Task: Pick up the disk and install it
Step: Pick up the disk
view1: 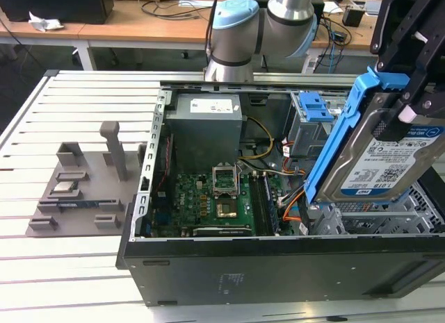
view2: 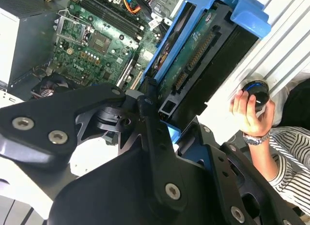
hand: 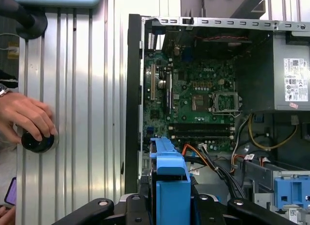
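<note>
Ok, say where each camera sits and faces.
Exterior view: off the arm, above the open case, facing the arm; gripper holding the disk.
First wrist view: on the arm, past the disk's edge into the case.
Second wrist view: on the arm, along the disk's underside toward the motherboard.
Both wrist views share the gripper, the disk and a person's hand on a knob.

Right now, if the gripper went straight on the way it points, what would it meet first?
Probably the grey metal drive cage in the open computer case: the gripper holds the disk tilted above it, though depth is unclear.
</note>
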Motion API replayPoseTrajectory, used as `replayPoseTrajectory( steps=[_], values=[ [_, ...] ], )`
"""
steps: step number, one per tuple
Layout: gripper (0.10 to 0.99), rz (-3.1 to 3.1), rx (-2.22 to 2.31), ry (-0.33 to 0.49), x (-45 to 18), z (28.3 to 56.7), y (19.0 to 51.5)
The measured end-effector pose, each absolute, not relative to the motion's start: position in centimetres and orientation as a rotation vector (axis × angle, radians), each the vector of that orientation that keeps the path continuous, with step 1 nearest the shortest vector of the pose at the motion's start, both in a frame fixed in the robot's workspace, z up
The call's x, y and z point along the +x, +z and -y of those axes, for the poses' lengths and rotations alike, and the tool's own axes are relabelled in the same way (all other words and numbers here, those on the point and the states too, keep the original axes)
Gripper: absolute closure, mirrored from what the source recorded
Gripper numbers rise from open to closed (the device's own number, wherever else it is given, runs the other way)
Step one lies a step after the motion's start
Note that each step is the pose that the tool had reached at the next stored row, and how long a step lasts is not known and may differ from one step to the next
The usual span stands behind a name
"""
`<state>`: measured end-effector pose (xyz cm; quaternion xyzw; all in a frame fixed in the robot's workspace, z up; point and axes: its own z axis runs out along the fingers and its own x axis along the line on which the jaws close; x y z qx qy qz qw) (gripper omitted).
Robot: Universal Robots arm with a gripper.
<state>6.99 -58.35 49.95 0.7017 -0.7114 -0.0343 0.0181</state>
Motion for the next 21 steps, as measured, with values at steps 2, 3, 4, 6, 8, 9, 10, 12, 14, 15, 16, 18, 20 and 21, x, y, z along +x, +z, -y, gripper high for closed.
replayPoseTrajectory(
  steps=[2,3,4,6,8,9,10,12,14,15,16,18,20,21],
  values=[
    [0.718,2.209,2.179,-0.106,7.1,58.3,49.7],
    [0.718,2.209,2.179,-0.106,7.2,58.3,49.6],
    [0.718,2.209,2.179,-0.107,7.3,58.2,49.5],
    [0.718,2.209,2.179,-0.107,7.4,58.0,49.3],
    [0.718,2.209,2.179,-0.107,7.7,57.8,49.2],
    [0.718,2.209,2.179,-0.106,7.8,57.7,49.1],
    [0.718,2.209,2.179,-0.106,8.0,57.5,49.1],
    [0.718,2.209,2.179,-0.106,8.3,57.2,49.0],
    [0.718,2.209,2.178,-0.106,8.6,56.8,48.9],
    [0.718,2.209,2.178,-0.106,8.8,56.7,48.9],
    [0.718,2.209,2.178,-0.106,9.0,56.5,48.8],
    [0.718,2.208,2.178,-0.106,9.4,56.1,48.8],
    [0.718,2.208,2.178,-0.105,9.9,55.6,48.7],
    [0.718,2.208,2.178,-0.104,10.2,55.3,48.6]
  ],
)
